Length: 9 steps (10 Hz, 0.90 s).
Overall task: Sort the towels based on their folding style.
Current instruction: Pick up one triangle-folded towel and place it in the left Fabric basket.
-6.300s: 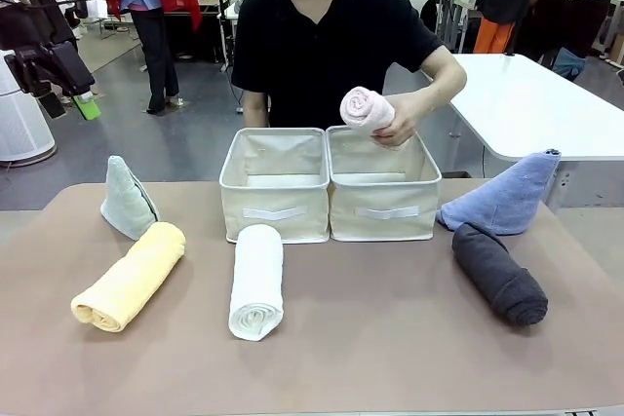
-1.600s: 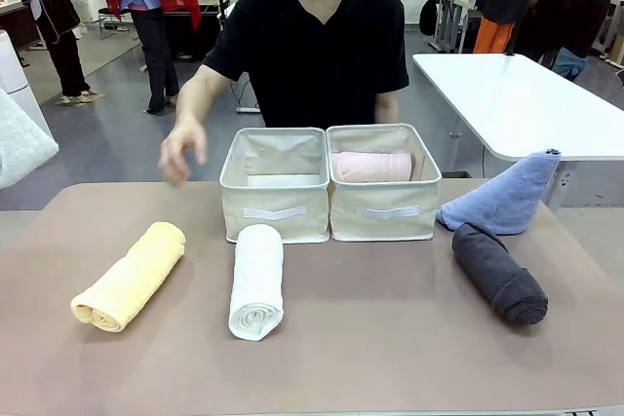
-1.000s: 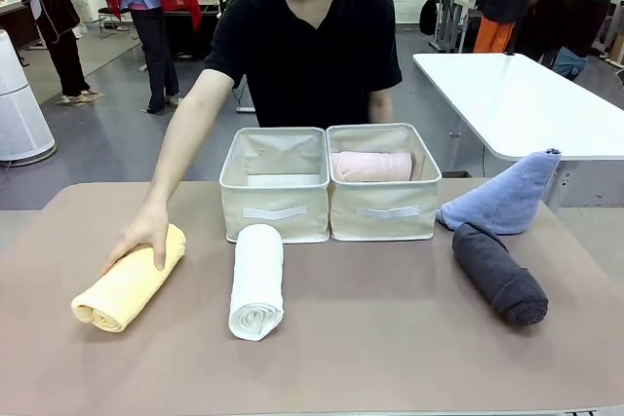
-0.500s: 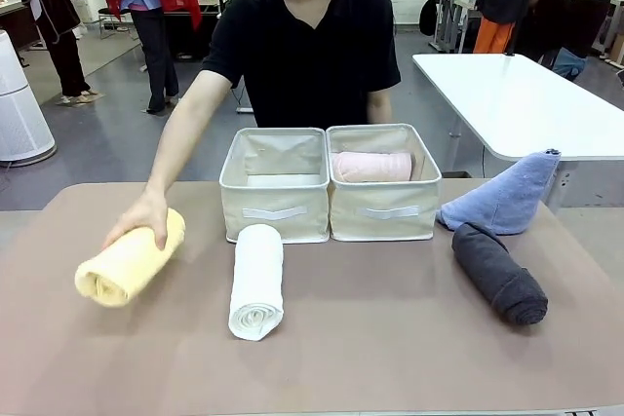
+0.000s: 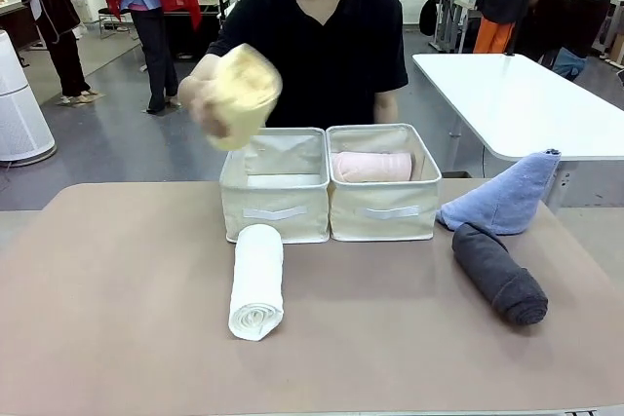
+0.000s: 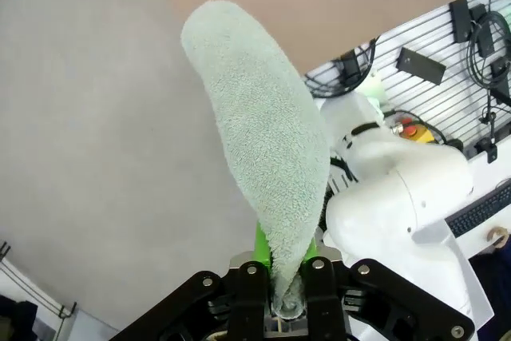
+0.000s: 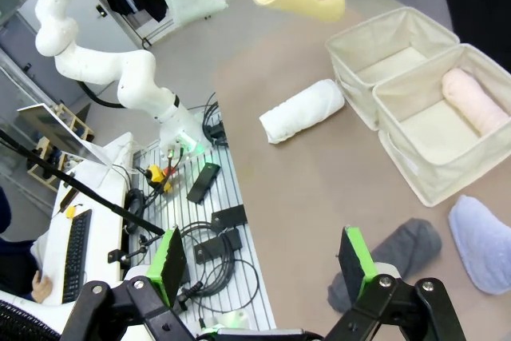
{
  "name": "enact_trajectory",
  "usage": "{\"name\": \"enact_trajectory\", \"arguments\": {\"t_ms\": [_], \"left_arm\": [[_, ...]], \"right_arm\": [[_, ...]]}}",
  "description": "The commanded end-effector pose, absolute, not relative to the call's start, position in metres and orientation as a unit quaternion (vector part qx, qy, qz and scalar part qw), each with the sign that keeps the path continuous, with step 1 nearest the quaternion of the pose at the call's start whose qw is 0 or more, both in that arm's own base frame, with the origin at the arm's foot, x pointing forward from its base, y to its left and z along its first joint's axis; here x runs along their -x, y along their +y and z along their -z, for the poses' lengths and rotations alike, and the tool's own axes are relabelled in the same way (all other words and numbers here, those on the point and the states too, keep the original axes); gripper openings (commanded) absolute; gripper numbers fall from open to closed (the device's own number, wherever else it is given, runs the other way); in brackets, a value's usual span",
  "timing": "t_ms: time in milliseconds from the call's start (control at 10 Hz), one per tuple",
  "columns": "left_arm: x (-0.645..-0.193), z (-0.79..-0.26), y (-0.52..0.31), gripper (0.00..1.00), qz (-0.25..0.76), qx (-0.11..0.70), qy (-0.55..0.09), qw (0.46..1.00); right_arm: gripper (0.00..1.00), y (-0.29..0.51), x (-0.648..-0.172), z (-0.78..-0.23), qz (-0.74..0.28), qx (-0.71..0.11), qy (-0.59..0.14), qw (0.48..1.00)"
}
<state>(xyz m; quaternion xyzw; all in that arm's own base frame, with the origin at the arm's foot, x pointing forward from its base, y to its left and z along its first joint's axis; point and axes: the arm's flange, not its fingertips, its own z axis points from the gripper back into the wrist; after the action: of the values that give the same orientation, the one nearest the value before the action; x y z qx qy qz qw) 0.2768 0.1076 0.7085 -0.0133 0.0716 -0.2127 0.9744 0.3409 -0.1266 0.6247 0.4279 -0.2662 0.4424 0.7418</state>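
Left wrist view: the left fingers (image 6: 287,291) are clamped on the mint cone towel (image 6: 263,157), which stands up ahead of them. A firm pinch matters; it likely belongs in the basket (image 5: 275,213) without the pink roll (image 5: 370,166). Right fingers (image 7: 262,264) stand apart, empty.

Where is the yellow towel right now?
In the front view the yellow towel is up in the air in the person's hand. It is just above the far left corner of the left basket, on the robot's left side.
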Motion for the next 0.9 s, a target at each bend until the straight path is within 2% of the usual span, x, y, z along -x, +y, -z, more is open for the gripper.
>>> {"name": "enact_trajectory", "arguments": {"t_ms": [0, 300, 500, 600, 700, 800], "left_arm": [[-0.312, -0.729, 0.058, 0.15, 0.3, 0.003, 0.03, 0.953], [-0.37, -0.759, -0.036, 0.15, 0.377, -0.038, 0.024, 0.925], [-0.405, -0.758, -0.06, 0.15, 0.387, -0.017, 0.029, 0.921], [-0.404, -0.752, -0.057, 0.15, 0.322, 0.032, 0.02, 0.946], [-0.392, -0.744, -0.075, 0.15, 0.389, -0.037, 0.026, 0.92], [-0.392, -0.744, -0.075, 0.15, 0.389, -0.037, 0.026, 0.92]], "right_arm": [[1.0, -0.126, -0.342, -0.624, -0.445, -0.438, -0.278, 0.73], [1.0, -0.126, -0.342, -0.624, -0.445, -0.438, -0.278, 0.73], [1.0, -0.126, -0.342, -0.624, -0.445, -0.438, -0.278, 0.73], [1.0, -0.126, -0.342, -0.624, -0.445, -0.438, -0.278, 0.73], [1.0, -0.126, -0.342, -0.624, -0.445, -0.438, -0.278, 0.73], [1.0, -0.126, -0.342, -0.624, -0.445, -0.438, -0.278, 0.73]]}}
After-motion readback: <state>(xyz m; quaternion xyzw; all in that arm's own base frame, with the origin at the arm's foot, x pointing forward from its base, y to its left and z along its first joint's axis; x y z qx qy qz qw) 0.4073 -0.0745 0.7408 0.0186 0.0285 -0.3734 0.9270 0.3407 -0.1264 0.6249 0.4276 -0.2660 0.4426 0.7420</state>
